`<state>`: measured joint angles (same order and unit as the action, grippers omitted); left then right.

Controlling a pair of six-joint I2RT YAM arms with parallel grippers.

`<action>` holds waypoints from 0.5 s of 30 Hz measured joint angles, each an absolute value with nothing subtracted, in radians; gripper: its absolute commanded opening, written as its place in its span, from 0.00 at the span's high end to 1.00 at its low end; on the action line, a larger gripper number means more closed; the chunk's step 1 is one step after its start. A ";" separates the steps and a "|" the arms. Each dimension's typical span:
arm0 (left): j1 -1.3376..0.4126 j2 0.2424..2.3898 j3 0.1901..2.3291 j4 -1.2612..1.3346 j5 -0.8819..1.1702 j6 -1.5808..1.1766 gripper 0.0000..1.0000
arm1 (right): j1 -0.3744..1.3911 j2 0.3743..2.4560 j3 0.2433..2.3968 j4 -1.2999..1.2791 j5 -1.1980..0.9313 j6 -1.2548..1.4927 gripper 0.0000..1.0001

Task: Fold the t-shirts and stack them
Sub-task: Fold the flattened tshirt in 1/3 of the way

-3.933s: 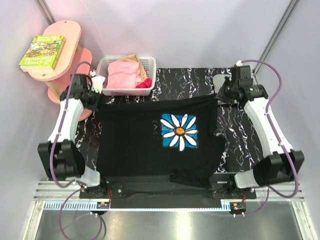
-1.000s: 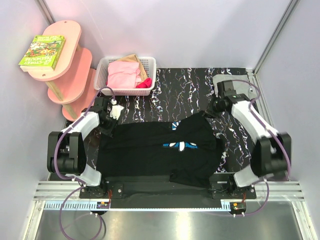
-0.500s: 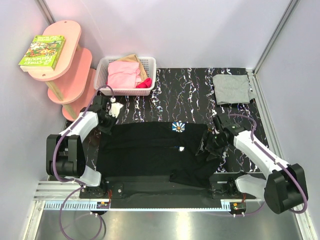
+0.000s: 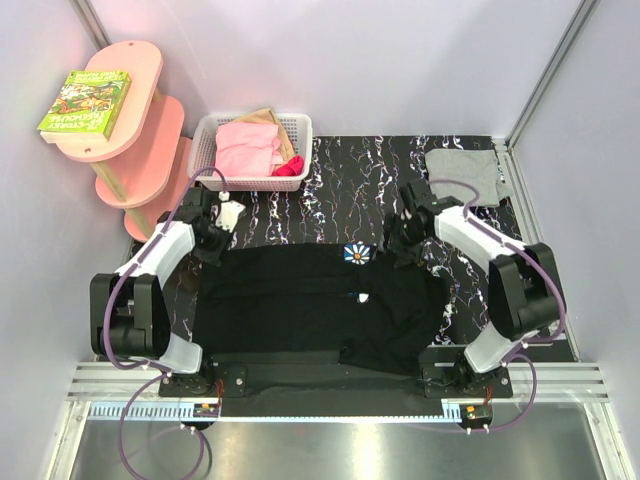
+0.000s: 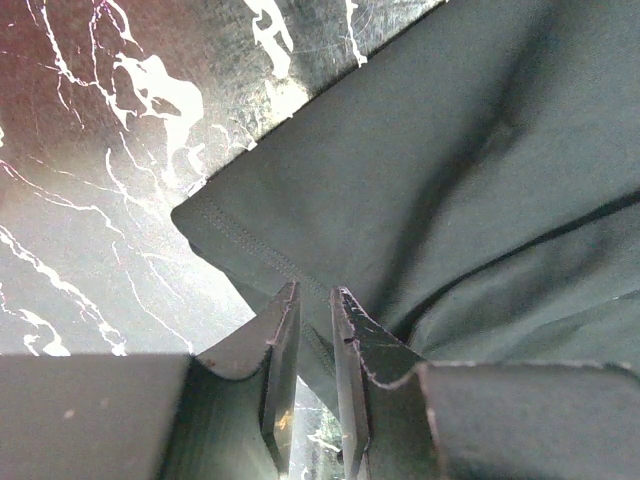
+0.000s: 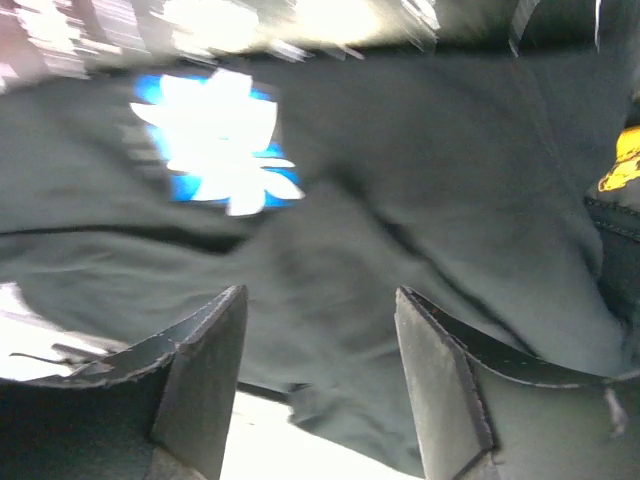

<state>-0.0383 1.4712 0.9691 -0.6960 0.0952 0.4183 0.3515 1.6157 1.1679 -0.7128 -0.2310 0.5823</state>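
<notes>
Black with white veins like marble, the counter (image 4: 340, 180) carries a black t-shirt (image 4: 300, 300) doubled over into a broad band along its near side, the long axis running left to right between the two arms. The soft matte knit sags in shallow creases, and a loose lump of cloth sits at its near right end. A light grey t-shirt (image 4: 463, 177), already a flat folded square, lies at the far right corner, well apart from the black one and closer to the right arm. A whole small blue-and-white flower print (image 4: 357, 253) shows at the band's far edge. The left jaws stand nearly together at the far left corner, the stitched hem (image 5: 240, 245) running below them, not pinched. The right jaws hang spread wide and empty just above the far edge near the right end, cloth directly below. A crosswise fold looks likely next, and would need a grip there.
</notes>
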 measured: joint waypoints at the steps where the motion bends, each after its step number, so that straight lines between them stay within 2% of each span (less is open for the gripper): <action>1: -0.038 1.471 0.969 -0.697 0.094 0.418 0.77 | 0.352 1.633 1.144 -0.701 -0.232 0.582 0.35; 6: -0.039 1.471 0.969 -0.701 0.093 0.418 0.78 | 0.352 1.663 1.016 -0.674 -0.259 0.585 0.39; 9: -0.046 1.483 0.973 -0.701 0.092 0.417 0.78 | 0.352 1.657 0.995 -0.658 -0.282 0.585 0.44; 15: -0.095 1.615 1.028 -0.680 0.068 0.400 0.80 | 0.377 1.586 0.982 -0.648 -0.322 0.601 0.48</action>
<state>-0.0948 1.6146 1.0275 -0.6804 0.0685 0.4004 0.3767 1.5860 0.9825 -0.6479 -0.3218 0.6014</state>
